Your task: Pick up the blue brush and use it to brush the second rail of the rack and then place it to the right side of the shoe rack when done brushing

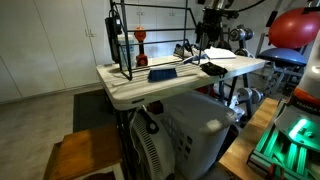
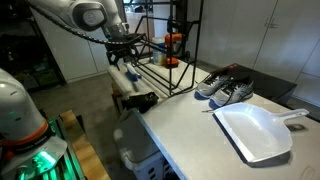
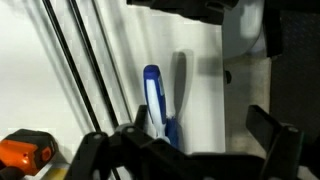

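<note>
The blue brush [image 3: 155, 100] lies flat on the white table just in front of the black wire shoe rack [image 3: 75, 70]. In the wrist view it runs lengthwise between my fingers, close to the left one. My gripper [image 3: 200, 120] is open and hovers above the brush, touching nothing. In an exterior view my gripper [image 2: 127, 58] hangs low at the near-left end of the rack [image 2: 165, 50]. In an exterior view the brush [image 1: 163, 73] lies in front of the rack [image 1: 150, 40]; my gripper is hard to make out there.
An orange object [image 2: 172, 40] stands behind the rack bars and also shows in the wrist view [image 3: 25, 152]. A pair of grey shoes [image 2: 225, 88] and a white dustpan [image 2: 255, 130] lie to the right of the rack. The table edge [image 2: 125, 95] is close to the brush.
</note>
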You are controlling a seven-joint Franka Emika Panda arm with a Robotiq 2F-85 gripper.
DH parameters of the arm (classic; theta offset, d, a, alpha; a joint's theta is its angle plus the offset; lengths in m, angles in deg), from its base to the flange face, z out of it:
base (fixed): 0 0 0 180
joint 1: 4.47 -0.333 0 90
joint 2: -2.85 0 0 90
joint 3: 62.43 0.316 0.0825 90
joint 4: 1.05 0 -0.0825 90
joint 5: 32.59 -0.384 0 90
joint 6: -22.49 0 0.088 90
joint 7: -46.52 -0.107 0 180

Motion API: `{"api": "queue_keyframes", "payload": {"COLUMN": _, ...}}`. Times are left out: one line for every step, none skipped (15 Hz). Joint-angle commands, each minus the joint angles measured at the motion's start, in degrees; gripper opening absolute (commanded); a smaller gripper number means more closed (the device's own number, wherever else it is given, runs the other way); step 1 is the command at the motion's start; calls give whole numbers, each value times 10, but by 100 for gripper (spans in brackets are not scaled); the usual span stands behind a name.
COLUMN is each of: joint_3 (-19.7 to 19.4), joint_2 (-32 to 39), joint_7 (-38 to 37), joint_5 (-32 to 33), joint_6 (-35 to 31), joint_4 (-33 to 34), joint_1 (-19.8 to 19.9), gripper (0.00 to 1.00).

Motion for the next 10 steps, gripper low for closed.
{"api": "queue_keyframes", "payload": {"joint_3": 14, "joint_2": 11, "joint_7": 41, "joint_5": -35, "joint_6": -16, "joint_4": -1, "joint_1": 19, "gripper": 100}}
{"api": "queue_keyframes", "payload": {"joint_3": 10, "joint_2": 20, "joint_7": 65, "joint_5": -49, "joint_6": -27, "joint_4": -2, "joint_1": 19, "gripper": 100}}
{"api": "queue_keyframes", "payload": {"joint_3": 7, "joint_2": 27, "joint_7": 77, "joint_5": -56, "joint_6": -33, "joint_4": -2, "joint_1": 19, "gripper": 100}}
{"api": "queue_keyframes", "payload": {"joint_3": 6, "joint_2": 30, "joint_7": 82, "joint_5": -58, "joint_6": -35, "joint_4": -2, "joint_1": 19, "gripper": 100}}
{"api": "queue_keyframes", "payload": {"joint_3": 6, "joint_2": 32, "joint_7": 83, "joint_5": -59, "joint_6": -36, "joint_4": -2, "joint_1": 19, "gripper": 100}}
{"api": "queue_keyframes", "payload": {"joint_3": 6, "joint_2": 32, "joint_7": 83, "joint_5": -59, "joint_6": -36, "joint_4": -2, "joint_1": 18, "gripper": 100}}
{"api": "queue_keyframes", "payload": {"joint_3": 6, "joint_2": 32, "joint_7": 83, "joint_5": -59, "joint_6": -37, "joint_4": -2, "joint_1": 18, "gripper": 100}}
{"api": "queue_keyframes", "payload": {"joint_3": 1, "joint_2": 37, "joint_7": 96, "joint_5": -72, "joint_6": -28, "joint_4": 4, "joint_1": 12, "gripper": 100}}
{"api": "queue_keyframes", "payload": {"joint_3": -6, "joint_2": 47, "joint_7": 115, "joint_5": -88, "joint_6": -34, "joint_4": 10, "joint_1": 7, "gripper": 100}}
{"api": "queue_keyframes", "payload": {"joint_3": -11, "joint_2": 50, "joint_7": 131, "joint_5": -106, "joint_6": -33, "joint_4": 13, "joint_1": 2, "gripper": 100}}
